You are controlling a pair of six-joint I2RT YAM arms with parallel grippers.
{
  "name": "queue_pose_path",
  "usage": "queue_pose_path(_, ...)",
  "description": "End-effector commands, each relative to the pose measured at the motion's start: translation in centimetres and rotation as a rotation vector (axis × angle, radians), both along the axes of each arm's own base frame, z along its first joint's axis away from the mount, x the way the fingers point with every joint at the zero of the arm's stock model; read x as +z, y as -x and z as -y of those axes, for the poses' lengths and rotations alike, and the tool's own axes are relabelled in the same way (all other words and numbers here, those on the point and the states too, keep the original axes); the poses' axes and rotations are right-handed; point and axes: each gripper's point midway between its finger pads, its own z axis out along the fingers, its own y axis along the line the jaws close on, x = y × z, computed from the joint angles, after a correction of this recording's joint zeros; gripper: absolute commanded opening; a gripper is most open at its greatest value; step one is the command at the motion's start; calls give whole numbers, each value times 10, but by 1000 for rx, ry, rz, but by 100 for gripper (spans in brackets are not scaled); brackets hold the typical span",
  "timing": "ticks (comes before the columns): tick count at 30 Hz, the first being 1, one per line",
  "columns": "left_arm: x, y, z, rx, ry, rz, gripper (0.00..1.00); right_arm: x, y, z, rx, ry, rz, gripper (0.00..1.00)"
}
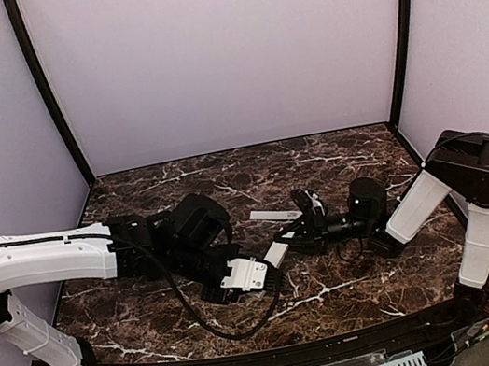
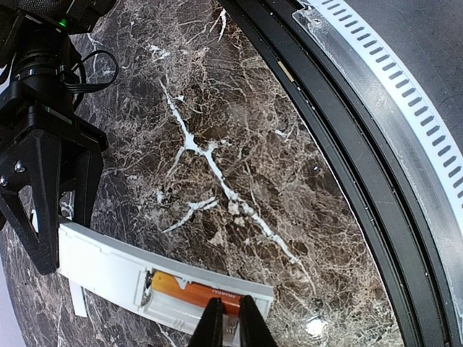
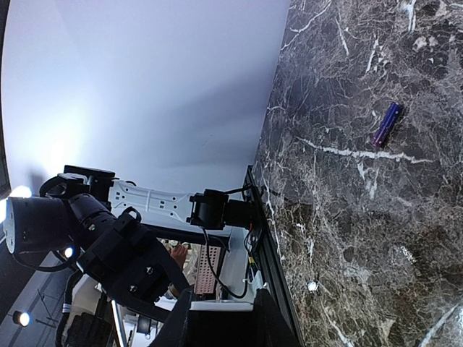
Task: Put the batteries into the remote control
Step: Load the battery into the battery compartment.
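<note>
High rear overview of marble table (image 1: 316, 156); close wrist views: left onto remote control (image 2: 101, 264), right toward left arm (image 3: 145, 202).

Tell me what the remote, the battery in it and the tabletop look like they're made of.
The remote looks like matte white plastic with a moulded recess. The battery is likely metal under a glossy orange printed wrap. The tabletop has a dark marble pattern, white veins, lamp glints; stone or laminate, can't tell.

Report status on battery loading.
Left end effector shut above orange battery in remote. Right end effector at remote's end, grip unclear. Purple battery loose on table.
</note>
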Motion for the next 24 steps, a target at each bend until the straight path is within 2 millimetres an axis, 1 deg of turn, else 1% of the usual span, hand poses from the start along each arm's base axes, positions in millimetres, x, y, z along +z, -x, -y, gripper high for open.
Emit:
queue_pose_path(1,-5,2,-1,3,-24,-30,9,50,8,-3,26,-168,160,0)
queue_pose_path(9,-12,1,1,6,-48,-44,8,59,12,-2,31,-185,176,0)
queue_pose_path(13,-19,2,-1,10,-66,-50,7,64,14,0,32,-196,190,0)
queue_pose_path(16,-20,1,-2,14,-70,-49,7,67,15,1,34,-202,198,0)
queue_pose_path(18,-18,0,0,17,-61,-46,7,68,16,1,38,-203,203,0)
queue_pose_path(20,-11,-6,2,43,-39,-28,8,64,15,2,33,-188,201,0)
queue_pose_path(22,1,-11,6,69,2,-23,10,60,14,2,27,-175,201,0)
queue_pose_path(23,11,-13,10,86,37,-21,10,56,12,3,20,-165,200,0)
queue_pose_path(24,17,-16,11,111,59,-30,12,53,11,5,11,-155,198,0)
